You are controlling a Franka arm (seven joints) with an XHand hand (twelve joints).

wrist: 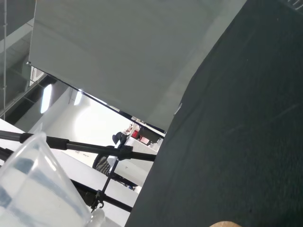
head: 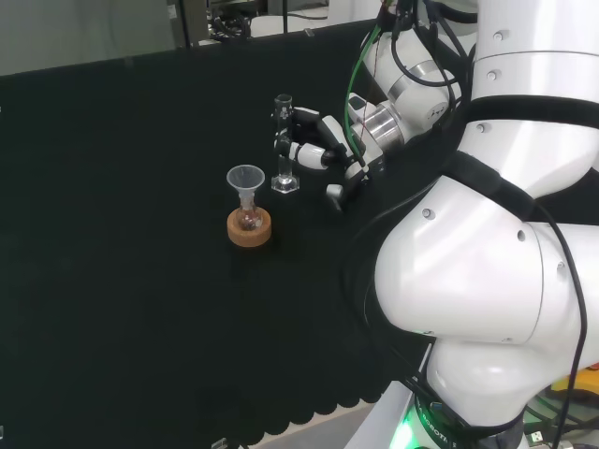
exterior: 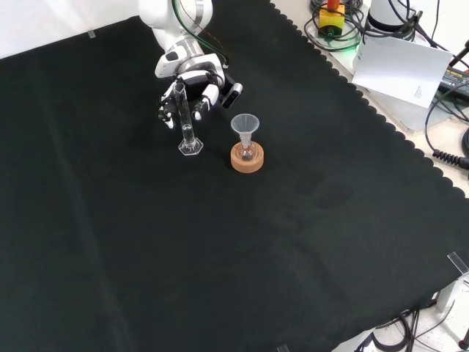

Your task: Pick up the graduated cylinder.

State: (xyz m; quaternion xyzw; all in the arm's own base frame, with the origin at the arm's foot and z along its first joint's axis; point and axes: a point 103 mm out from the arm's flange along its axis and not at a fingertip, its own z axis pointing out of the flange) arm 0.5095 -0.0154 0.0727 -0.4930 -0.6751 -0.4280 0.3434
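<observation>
Starting nearest the front view's camera, a wide stretch of bench [exterior: 220,279] covered in black cloth lies bare. Farther up that view, a small round-bottomed glass flask [exterior: 247,154] sits in a cork ring stand [exterior: 247,160], with a clear plastic funnel [exterior: 245,123] resting upright in its neck. Just to the left of the stand in this view stands the graduated cylinder [exterior: 187,128], a narrow clear tube, upright, with its flat angular foot on the cloth. Behind the cylinder, the black and white hand [exterior: 192,88] reaches down from the white arm, with its fingers [exterior: 173,103] curled around the cylinder's upper part, and the thumb side toward the funnel.

From the head view, the cork ring stand [head: 249,228] and funnel [head: 245,177] sit closer, the graduated cylinder [head: 284,145] stands just beyond, and the hand [head: 314,145] wraps it from the right.

Close up in the wrist view, the funnel's [wrist: 33,189] clear rim appears beside the black cloth.
</observation>
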